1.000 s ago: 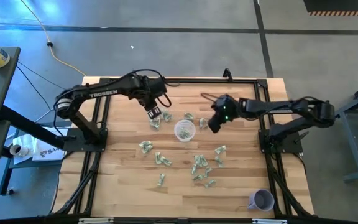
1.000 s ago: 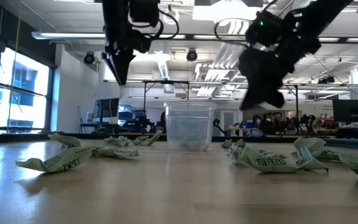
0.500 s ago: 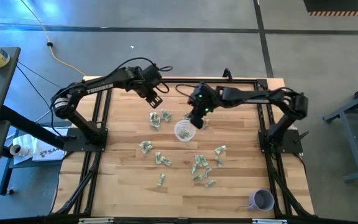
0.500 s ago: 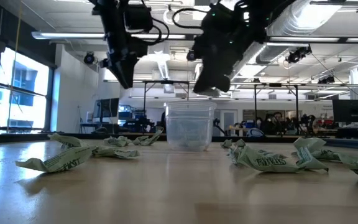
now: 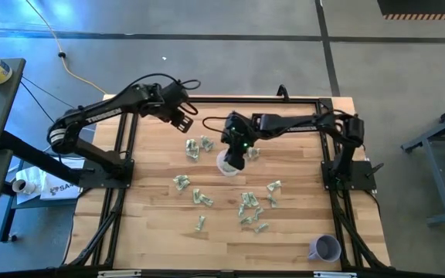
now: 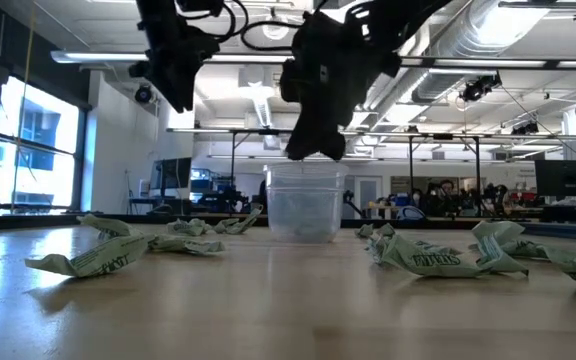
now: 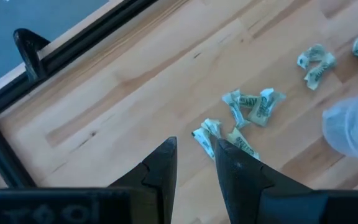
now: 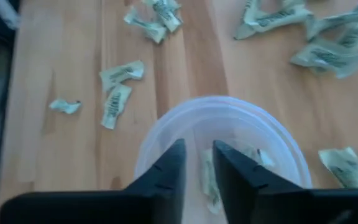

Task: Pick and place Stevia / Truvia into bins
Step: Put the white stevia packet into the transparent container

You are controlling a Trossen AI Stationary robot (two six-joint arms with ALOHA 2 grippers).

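While right pincer point(image 5: 232, 161) hangs directly over the clear cup point(image 8: 219, 146), fingers slightly apart above packets already inside, most packets point(image 5: 249, 207) remain scattered on the table point(image 5: 153, 224); left pincer point(image 5: 185, 123) waits, partly parted, empty.

Crumpled green-and-white paper sweetener packets point(image 5: 202, 198) scattered flat across wooden table point(image 5: 153, 224) around upright round clear plastic cup point(image 6: 306, 200), several packets inside.
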